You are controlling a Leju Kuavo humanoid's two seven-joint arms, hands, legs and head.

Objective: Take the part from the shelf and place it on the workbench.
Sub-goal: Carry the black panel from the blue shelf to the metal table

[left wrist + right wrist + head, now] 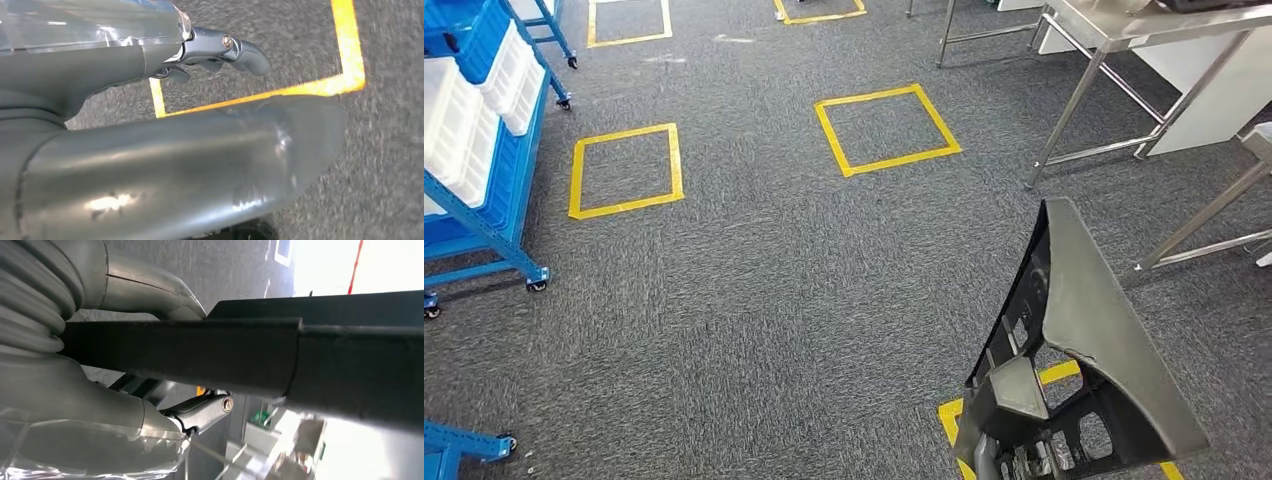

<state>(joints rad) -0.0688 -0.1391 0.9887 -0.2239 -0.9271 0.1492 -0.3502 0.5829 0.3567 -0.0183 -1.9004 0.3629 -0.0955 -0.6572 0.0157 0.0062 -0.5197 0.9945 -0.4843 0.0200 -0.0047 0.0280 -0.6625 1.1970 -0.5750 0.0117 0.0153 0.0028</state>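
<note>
Part [1084,330] off shelf [484,150], grasped in right hand [75,390] at near right, above carpet. Left hand [220,50] holds nothing, fingers open. Workbench [1164,25] far right; carry and placing remain.

R hand [125,385] is wrapped round the dark part [280,360]: thick grey thumb is laid over one face, a darker finger [205,412] is hooked under the other; ribbed wrist cover is seen close behind. L hand [200,55] is held over the floor w/ nothing in it, fingers [245,50] extended open.
</note>
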